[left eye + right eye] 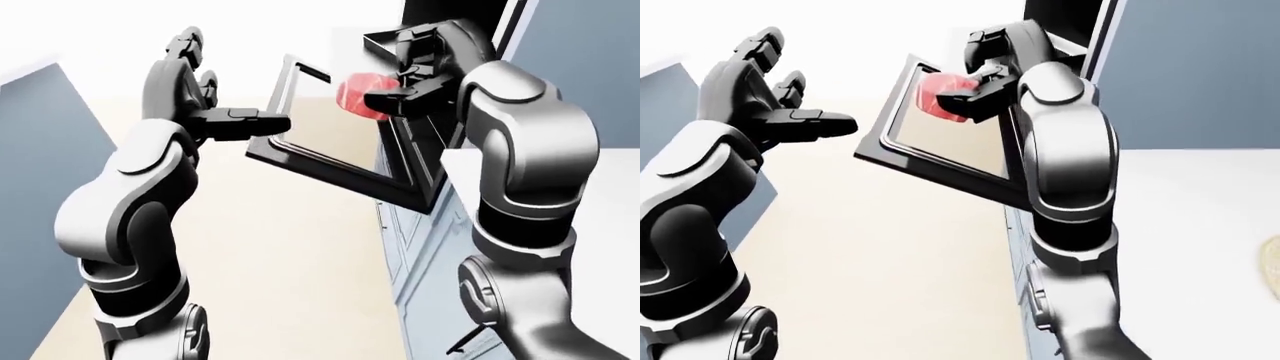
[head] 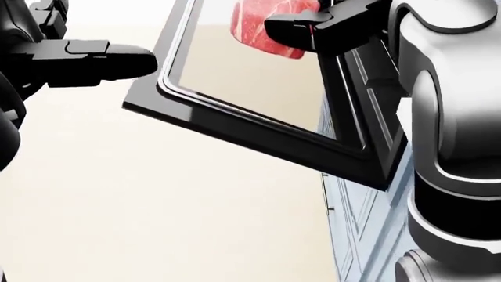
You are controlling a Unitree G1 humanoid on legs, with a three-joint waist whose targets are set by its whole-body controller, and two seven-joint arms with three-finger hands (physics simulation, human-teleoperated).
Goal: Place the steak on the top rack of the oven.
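The red raw steak (image 2: 256,26) hangs above the open oven door (image 2: 258,136), at the top of the head view. My right hand (image 2: 301,28) is shut on the steak's right side. The door is a black frame round a glass pane, swung down and tilted. Above it, the dark oven cavity (image 1: 1058,16) shows at the top of the right-eye view; its racks are hidden. My left hand (image 1: 798,105) is open, fingers spread, empty, beside the door's left corner. Whether it touches the door is unclear.
Grey-blue cabinet fronts (image 2: 362,223) run down below the oven on the right. A white countertop (image 1: 1200,225) lies to the right, with a pale object (image 1: 1272,259) at its edge. Beige floor (image 2: 157,205) spreads left of the cabinets. Another grey-blue unit (image 1: 45,112) stands far left.
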